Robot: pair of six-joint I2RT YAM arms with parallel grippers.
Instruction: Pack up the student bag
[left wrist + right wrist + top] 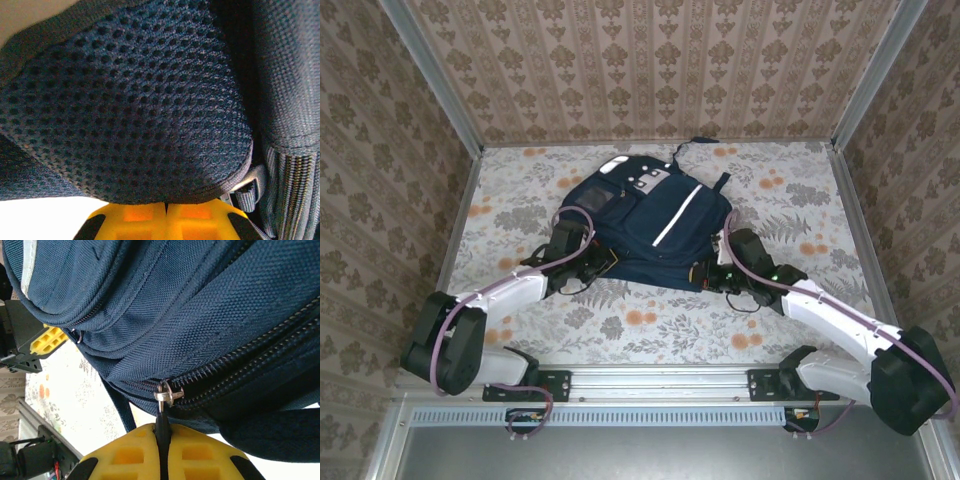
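The student bag [650, 222], navy with a white stripe, lies flat in the middle of the table. At its near left corner my left gripper [603, 262] is shut. In the left wrist view its yellow jaws meet [166, 204] under the bag's dark mesh padding [130, 100], which hides the tips, so I cannot tell whether fabric is pinched. My right gripper [705, 272] is at the near right corner. It is shut [163, 429] on the black zipper pull [162, 422] hanging from the metal slider [168, 393]. The zipper teeth [240, 365] stand apart to the right of the slider.
The floral tablecloth [650, 325] runs between the bag and the arm bases. Patterned walls close in the back and both sides. A dark strap [695, 143] trails from the bag's far end. A webbing strap with a buckle [250, 187] sits right of the left jaws.
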